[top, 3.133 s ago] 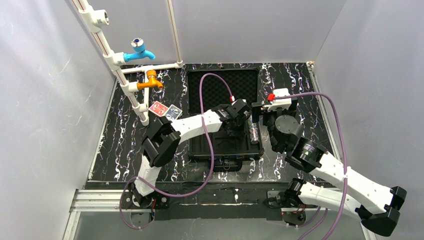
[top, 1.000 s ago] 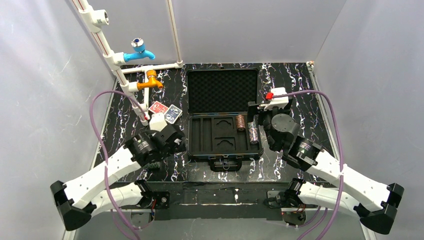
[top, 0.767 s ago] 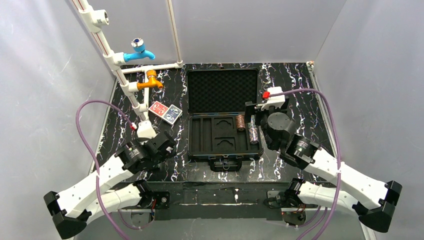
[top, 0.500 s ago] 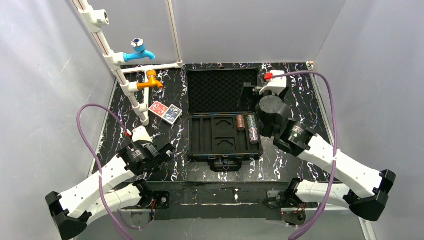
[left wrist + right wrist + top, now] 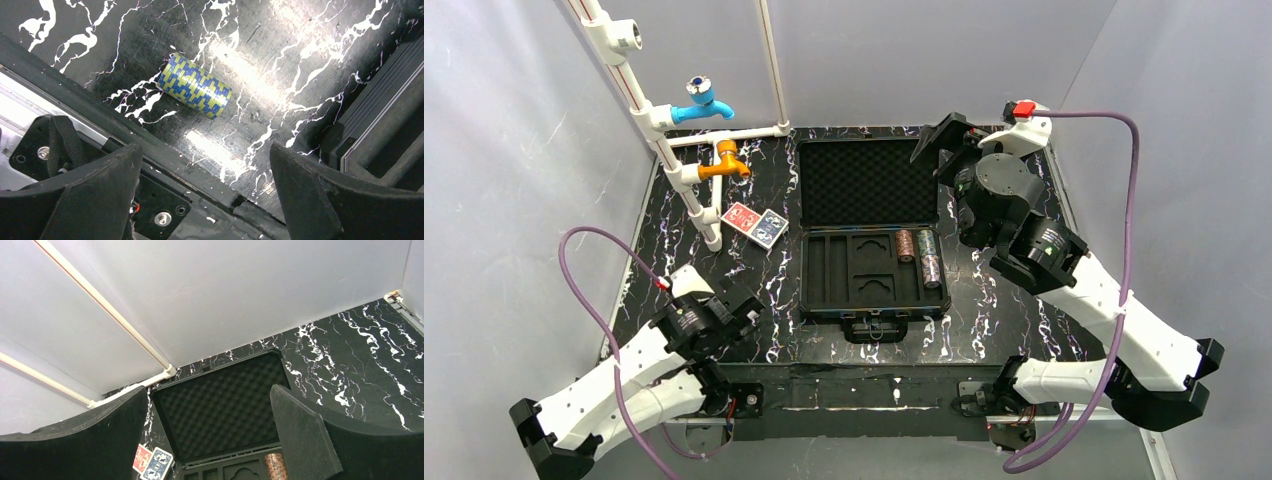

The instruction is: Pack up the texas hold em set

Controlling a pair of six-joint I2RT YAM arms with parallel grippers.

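The black briefcase lies open mid-table, foam lid [image 5: 869,185] flat at the back and slotted tray [image 5: 854,275] in front. Chip rolls [image 5: 906,244] lie in the tray's right-hand slots. The red deck [image 5: 740,217] and blue deck [image 5: 769,226] lie on the table left of the case. A blue-and-yellow chip roll [image 5: 194,86] lies on the table just beyond my open left gripper [image 5: 204,150], near the front edge; the top view hides it. My right gripper [image 5: 209,389] hangs open and empty, high over the lid's right side [image 5: 936,150], facing the foam lid [image 5: 220,410].
White pipes with a blue tap [image 5: 701,100] and an orange tap [image 5: 722,160] stand at the back left. Grey walls close in three sides. The table's front rail [image 5: 65,100] runs just under the left gripper. The case's left wall [image 5: 380,130] is right of it.
The left arm has drawn back from over the case to the near-left edge. The right arm has lifted away from the case's right edge and swung up toward the back right, leaving the rolls uncovered.
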